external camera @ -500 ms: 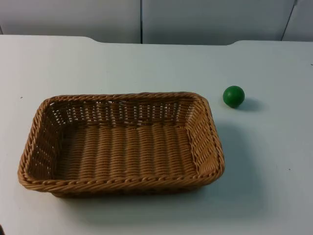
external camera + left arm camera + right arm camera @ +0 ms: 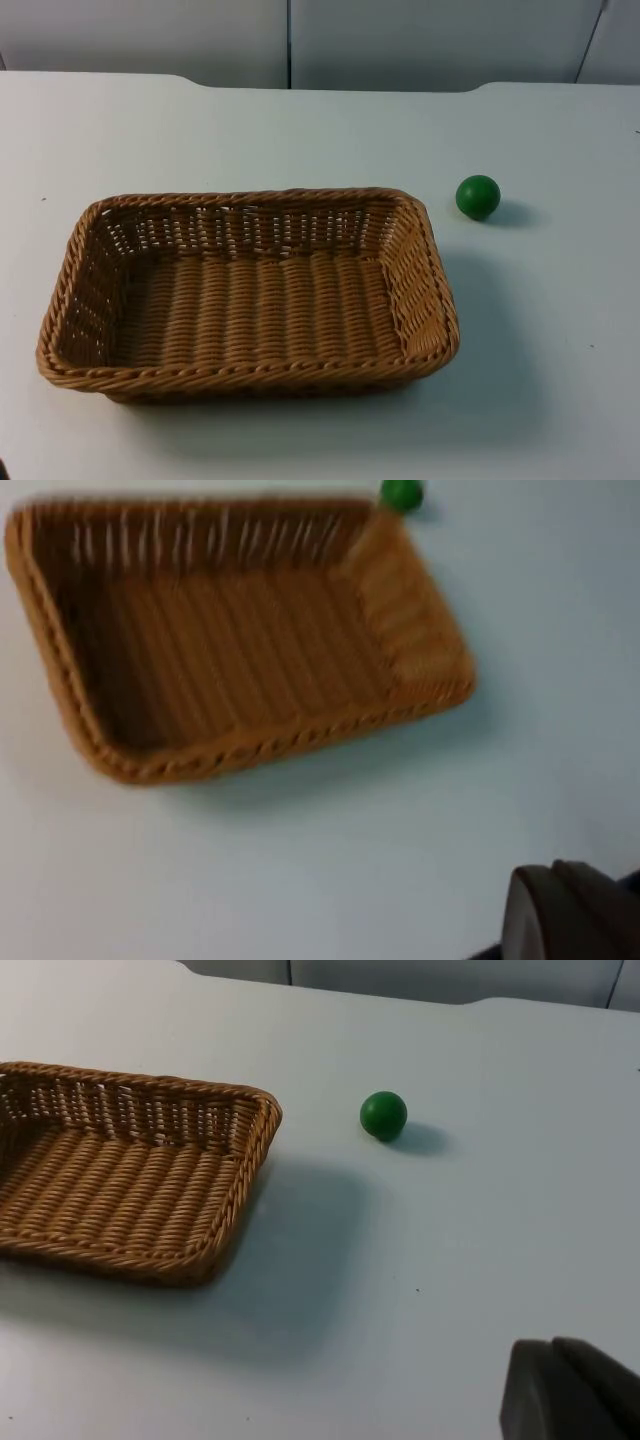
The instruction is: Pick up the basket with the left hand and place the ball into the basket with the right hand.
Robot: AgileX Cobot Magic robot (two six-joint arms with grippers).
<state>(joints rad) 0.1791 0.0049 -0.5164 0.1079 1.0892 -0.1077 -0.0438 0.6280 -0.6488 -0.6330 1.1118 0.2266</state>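
A rectangular brown wicker basket stands empty on the white table, left of centre in the top view. A small green ball rests on the table just beyond the basket's far right corner, apart from it. The left wrist view, blurred, has the basket lying ahead with the ball behind its far corner, and a black part of my left gripper well short of the rim. My right gripper hangs over bare table, well back from the ball and the basket.
The white table ends at a grey partition wall at the back. Bare table surface lies to the right of the basket and around the ball.
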